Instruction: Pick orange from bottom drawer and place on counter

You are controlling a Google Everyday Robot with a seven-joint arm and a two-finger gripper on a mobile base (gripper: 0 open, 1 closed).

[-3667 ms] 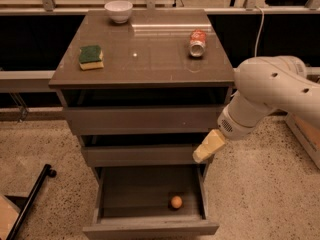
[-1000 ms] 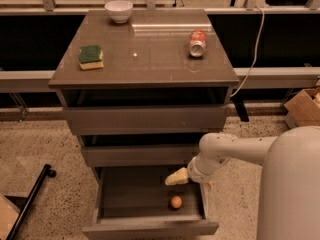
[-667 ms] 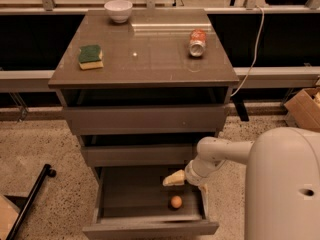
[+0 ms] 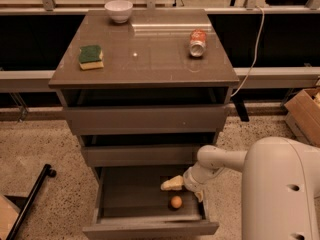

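Observation:
The orange (image 4: 176, 202) is a small ball lying on the grey floor of the open bottom drawer (image 4: 150, 228), near its front right. My gripper (image 4: 185, 190) hangs inside the drawer just above and slightly behind the orange, open and empty, with one cream fingertip (image 4: 171, 184) pointing left. It does not touch the orange. The arm (image 4: 225, 160) reaches in from the right. The counter (image 4: 145, 59) is the glossy top of the cabinet above.
On the counter lie a green-and-yellow sponge (image 4: 91, 57) at the left, a white bowl (image 4: 119, 10) at the back and a tipped soda can (image 4: 198, 42) at the right. The two upper drawers are slightly open. A cardboard box (image 4: 305, 115) stands at the right, a black bar (image 4: 30, 199) at the lower left.
The arm has come down from beside the middle drawer into the bottom drawer. Over the last second the gripper has held just above the orange with little movement.

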